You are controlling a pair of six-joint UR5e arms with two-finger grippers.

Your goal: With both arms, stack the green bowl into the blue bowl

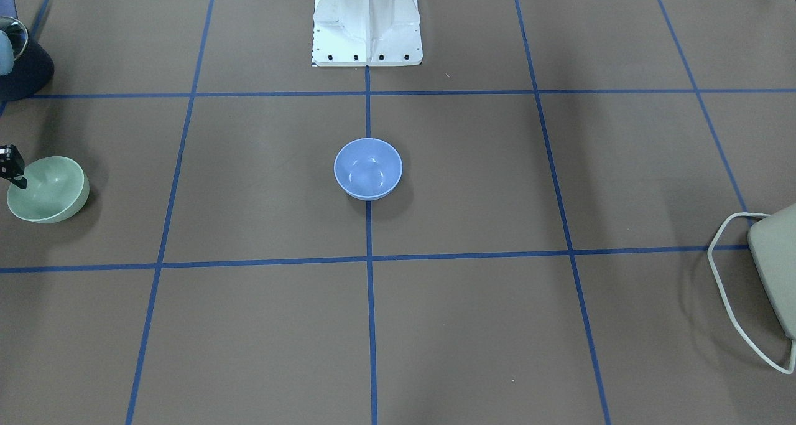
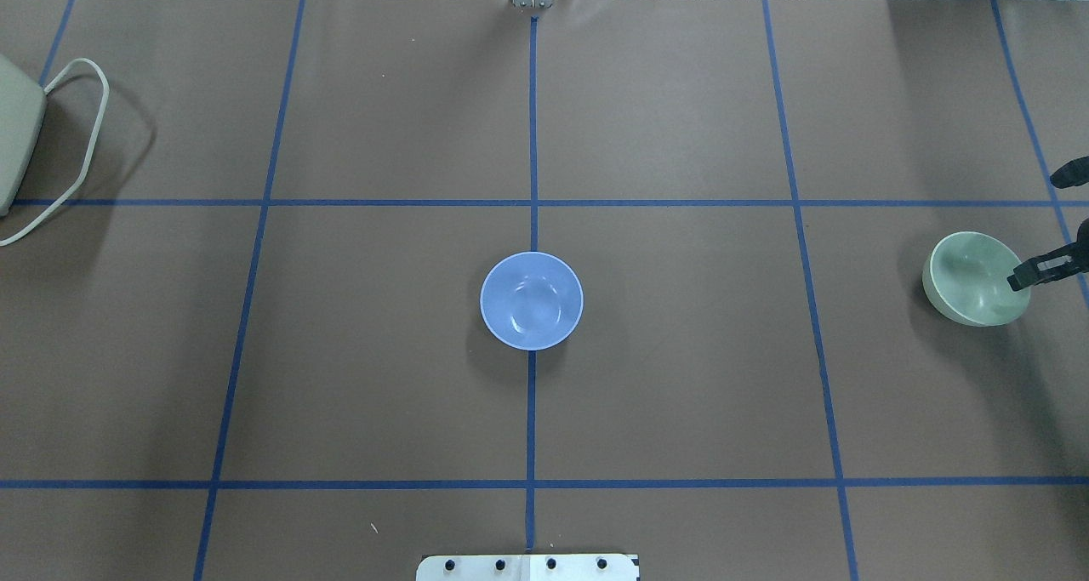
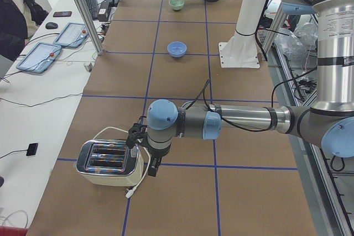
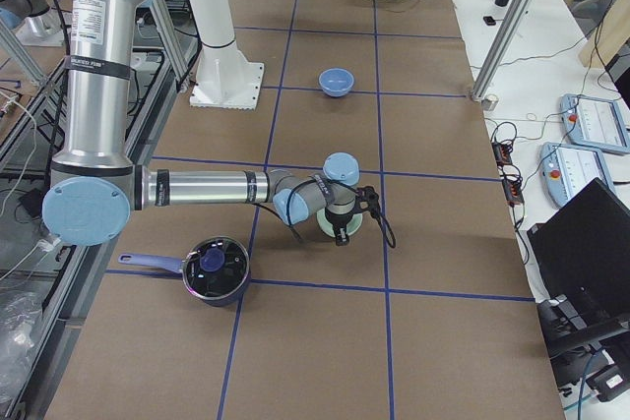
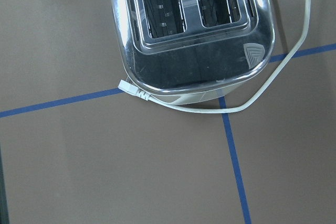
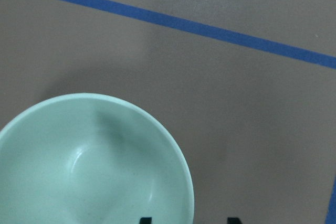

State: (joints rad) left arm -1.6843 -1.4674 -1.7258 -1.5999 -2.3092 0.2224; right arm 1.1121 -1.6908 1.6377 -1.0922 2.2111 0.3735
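right gripper [image 6: 189, 220] — spread astride green bowl [image 2: 966, 279] rim | left gripper [image 3: 150, 167] beside toaster [image 3: 109, 163] — cannot tell whether spread

Brown table cover [image 2: 383, 351] gridded with blue tape lines [image 2: 532, 411]. At one end, a chrome two-slot toaster [image 5: 194, 30], white cord [image 5: 273, 85] looping beside it, plug [image 5: 131, 88] lying loose on the cover. At the other end, a lidded dark-blue saucepan [image 4: 217, 270].
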